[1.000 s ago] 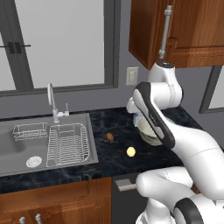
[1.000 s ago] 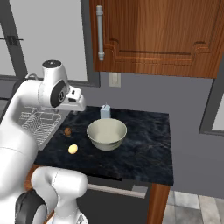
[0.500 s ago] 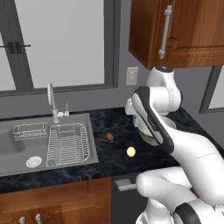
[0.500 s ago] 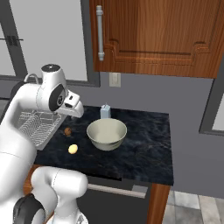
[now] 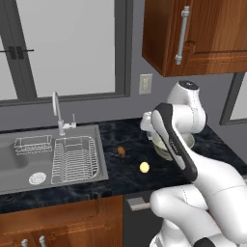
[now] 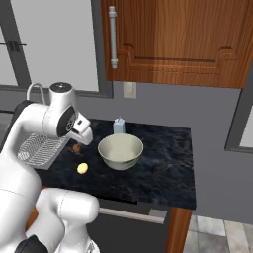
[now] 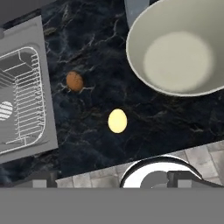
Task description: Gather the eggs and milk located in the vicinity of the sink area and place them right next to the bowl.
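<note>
Hand view looks straight down on the dark marbled table [image 7: 92, 87]: the pale egg [image 7: 117, 120] lies near the centre of the picture, the brown egg [image 7: 75, 81] at about ten o'clock from it and nearer the sink [image 7: 26, 94], whose wire rack shows at nine o'clock. The bowl [image 7: 177, 48] fills the one-to-two o'clock corner, with a sliver of the milk [image 7: 136, 11] carton just beyond its rim at twelve. The hand [image 6: 81, 132] hangs high above the table, its fingers spread wide and holding nothing. The pale egg is the closer target, almost directly under the hand, so the coming move is mostly a straight descent. Its long axis runs roughly twelve to six in this picture, so the fingers would best close across it from three and nine. From the right base view the milk [image 6: 118, 126] already stands just behind the bowl [image 6: 120, 151], while both eggs lie well apart from it towards the sink.
</note>
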